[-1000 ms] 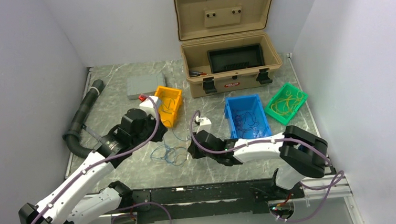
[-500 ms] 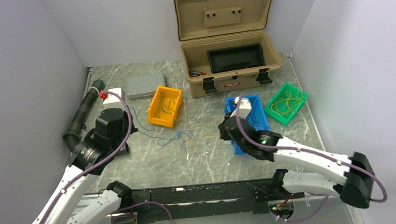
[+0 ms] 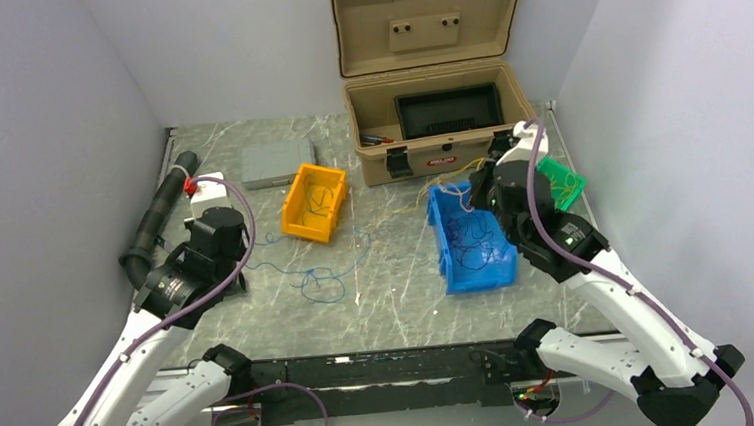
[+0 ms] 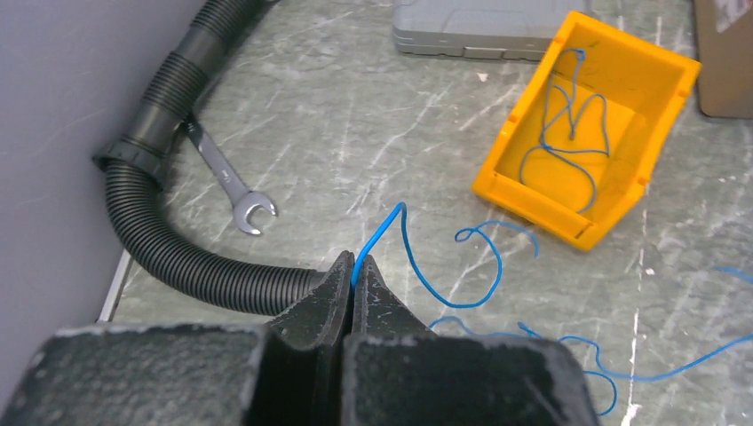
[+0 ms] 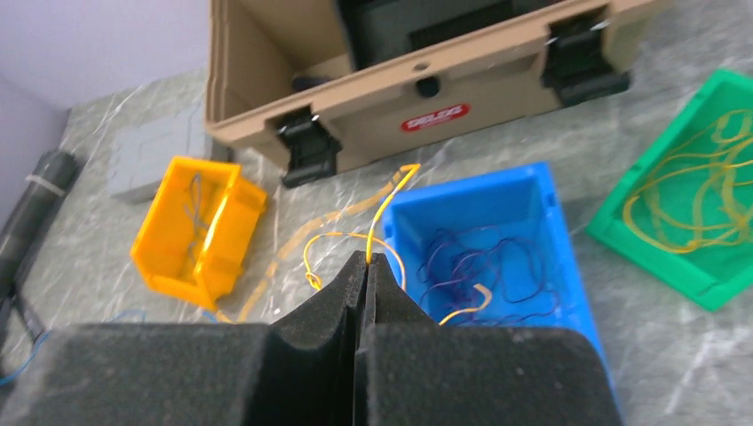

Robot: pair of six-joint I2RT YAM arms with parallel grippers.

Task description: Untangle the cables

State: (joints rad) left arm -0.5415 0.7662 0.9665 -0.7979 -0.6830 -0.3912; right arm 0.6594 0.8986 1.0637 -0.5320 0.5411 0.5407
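1. The left fingers (image 4: 342, 286) are pinching fully shut on one end of a blue wire (image 4: 402, 222). The rest of it is trailing in loose loops over the surface (image 3: 389, 292) in front of the yellow bin (image 4: 543, 211).
2. The right fingers (image 5: 355, 286) are also clamping fully shut, on a yellow wire (image 5: 391, 193) above the left rim of the blue bin (image 5: 568, 257). Its tail is running down toward the surface between the two bins.
3. I cannot tell whether the two wires are crossing in the middle. If they are, pulling the arms apart is risking a tighter knot.
4. Both wires are very thin and are sitting right at the tips, so a hard tug is likely slipping them free.
5. The yellow wire is hanging just above the dark wires (image 5: 497, 266) in the blue bin, so it could be hooking them or dragging the light bin.
6. The blue wire is lying near a wrench (image 4: 226, 177) and a black hose (image 4: 178, 257), both possible snags.
7. The surface is showing a grey-green marbled finish. It is also carrying a green bin (image 5: 648, 266) of yellow wires, a grey box (image 4: 471, 27) and an open tan case (image 5: 373, 102).
8. Plain pale walls (image 3: 48, 146) are closing it in on three sides.
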